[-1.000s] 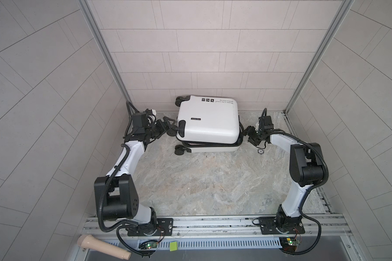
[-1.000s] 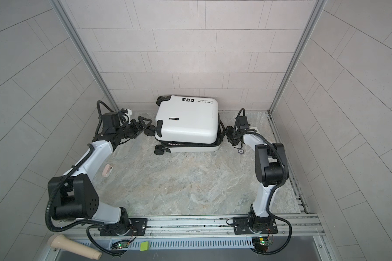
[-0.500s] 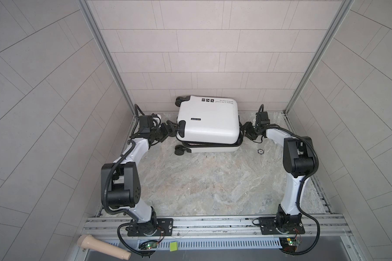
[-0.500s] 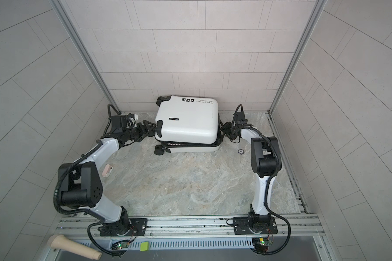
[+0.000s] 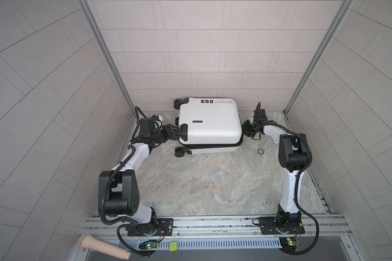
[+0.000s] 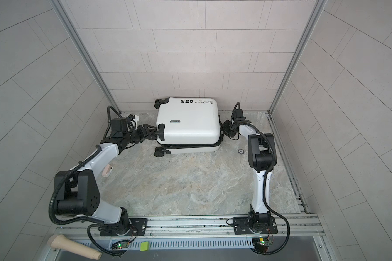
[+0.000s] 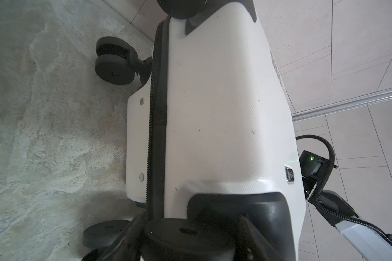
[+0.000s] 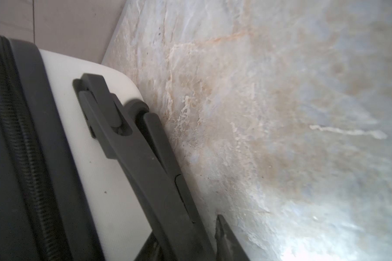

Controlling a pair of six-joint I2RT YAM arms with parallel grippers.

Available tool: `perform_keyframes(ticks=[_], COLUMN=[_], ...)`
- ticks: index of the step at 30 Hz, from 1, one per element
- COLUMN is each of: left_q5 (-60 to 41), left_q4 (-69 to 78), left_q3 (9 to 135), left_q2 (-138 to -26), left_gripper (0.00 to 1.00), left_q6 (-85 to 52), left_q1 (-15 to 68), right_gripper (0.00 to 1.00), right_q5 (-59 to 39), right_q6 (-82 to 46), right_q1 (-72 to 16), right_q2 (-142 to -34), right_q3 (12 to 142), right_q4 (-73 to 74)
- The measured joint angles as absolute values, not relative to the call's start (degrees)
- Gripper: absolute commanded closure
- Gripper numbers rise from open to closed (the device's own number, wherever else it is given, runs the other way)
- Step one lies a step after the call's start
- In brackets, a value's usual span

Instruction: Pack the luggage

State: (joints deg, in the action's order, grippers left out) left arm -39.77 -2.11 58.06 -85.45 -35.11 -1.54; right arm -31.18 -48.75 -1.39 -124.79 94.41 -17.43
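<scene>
The luggage (image 5: 209, 123) is a rounded white hard shell with a fine woven grain. A black ribbed zip band (image 7: 159, 113) runs round its middle, where one half lies on the other. It lies flat at the far centre of the worktop (image 5: 201, 185), a matt slab patterned like grey and beige marble, with its far edge at the tiled wall (image 5: 201, 67). Black stickers (image 5: 206, 101) and a line of small lettering (image 5: 223, 102) sit along the far edge of its top face, and a small dark badge (image 5: 197, 121) sits nearer the left. Black twin wheels (image 5: 180, 151) stick out on its left side. A flat black plastic handle (image 8: 145, 162) lies along its right side.

The left tool (image 5: 175, 132) is at the luggage's left side, its jaws standing either side of the upper near wheel (image 7: 186, 237). Whether they press on it I cannot tell. The right tool (image 5: 247, 131) is against the right side, with the handle running between its fingers (image 8: 224, 237). I cannot tell whether they clamp it.

A small black ring (image 5: 260, 150) lies on the worktop near the luggage's near right corner, apart from it.
</scene>
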Motion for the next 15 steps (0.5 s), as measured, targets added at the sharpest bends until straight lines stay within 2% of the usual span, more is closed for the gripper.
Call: perform_keyframes(ticks=[5,9,12,15], left_q5=[-37.2,-33.9,-32.1,-31.1], left_q4=[-2.7,-3.0,-3.0,-2.6], left_q3=[54.5,50.8,47.8,44.5], left_q2=[-80.7,-75.7,-71.9,-68.0], left_gripper=[0.71,0.71,0.71,0.71], left_q6=[-35.1,-35.9,-37.1,-38.5], left_q1=[1.0,4.5,7.4,9.8], right_gripper=[0.72,0.70,0.57,0.36], right_q5=[-32.9,-34.7,-37.8,-39.6], right_q6=[-44.5,-41.8,-41.4,-41.7], right_q1=[-1.3,-1.3,-1.5,-1.5], right_q2=[-129.3,-134.3,-138.3,-141.5], right_q3=[102.0,110.5,117.2,123.8], right_q4=[-20.9,-24.3,-27.2,-30.7])
